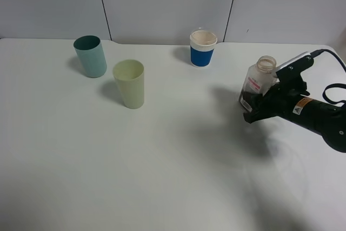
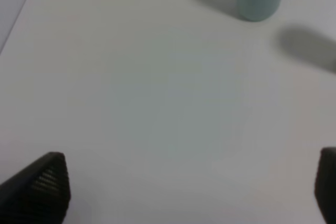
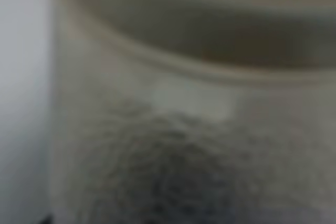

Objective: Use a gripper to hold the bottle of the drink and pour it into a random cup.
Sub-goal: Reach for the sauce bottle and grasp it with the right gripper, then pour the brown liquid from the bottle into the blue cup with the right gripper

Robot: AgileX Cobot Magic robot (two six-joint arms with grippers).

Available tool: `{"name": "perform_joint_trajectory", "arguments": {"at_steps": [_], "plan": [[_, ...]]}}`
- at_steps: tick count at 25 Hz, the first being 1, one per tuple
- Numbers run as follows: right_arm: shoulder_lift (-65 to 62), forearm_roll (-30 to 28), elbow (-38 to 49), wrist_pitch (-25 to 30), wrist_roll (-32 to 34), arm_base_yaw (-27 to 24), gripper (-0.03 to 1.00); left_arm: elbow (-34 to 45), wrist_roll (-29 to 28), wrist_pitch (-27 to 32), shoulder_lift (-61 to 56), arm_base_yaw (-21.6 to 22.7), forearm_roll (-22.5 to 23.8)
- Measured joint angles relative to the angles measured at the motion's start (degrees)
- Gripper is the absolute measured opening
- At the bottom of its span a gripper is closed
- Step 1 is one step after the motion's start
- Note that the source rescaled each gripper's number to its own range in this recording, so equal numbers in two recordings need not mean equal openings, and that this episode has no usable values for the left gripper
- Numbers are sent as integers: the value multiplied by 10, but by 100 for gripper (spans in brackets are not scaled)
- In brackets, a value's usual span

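— Checking the right gripper [image 1: 260,103]?
— Clamped around the bottle of the drink [image 1: 258,79], at the right side of the table [image 1: 162,177], leaning slightly, mouth up; well apart from the blue-sleeved cup [image 1: 203,48], pale green cup [image 1: 130,84] and teal cup [image 1: 91,56].
— And the left gripper [image 2: 189,187]?
— Spread wide above the tabletop, holding nothing, near the teal cup.
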Motion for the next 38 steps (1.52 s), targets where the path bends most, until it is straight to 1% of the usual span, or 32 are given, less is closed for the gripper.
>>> {"name": "perform_joint_trajectory", "arguments": {"at_steps": [1,6,9,11,18,22,24,26,28,30,32,34,38], "plan": [[0,0,0,0,18,0,0,0,0,0,0,0,0],[0,0,0,1,118,0,0,0,0,0,0,0,0],[0,0,0,-1,161,0,0,0,0,0,0,0,0],[0,0,0,-1,176,0,0,0,0,0,0,0,0],[0,0,0,-1,192,0,0,0,0,0,0,0,0],[-2,0,0,3,260,0,0,0,0,0,0,0,0],[-12,0,-1,22,294,2,0,0,0,0,0,0,0],[-35,0,-1,60,308,7,0,0,0,0,0,0,0],[-64,4,-1,93,312,17,0,0,0,0,0,0,0],[-96,11,0,110,313,30,0,0,0,0,0,0,0],[-129,26,0,127,312,45,0,0,0,0,0,0,0],[-154,42,-4,158,303,62,0,0,0,0,0,0,0],[-189,65,-34,267,285,104,0,0,0,0,0,0,0]]}}
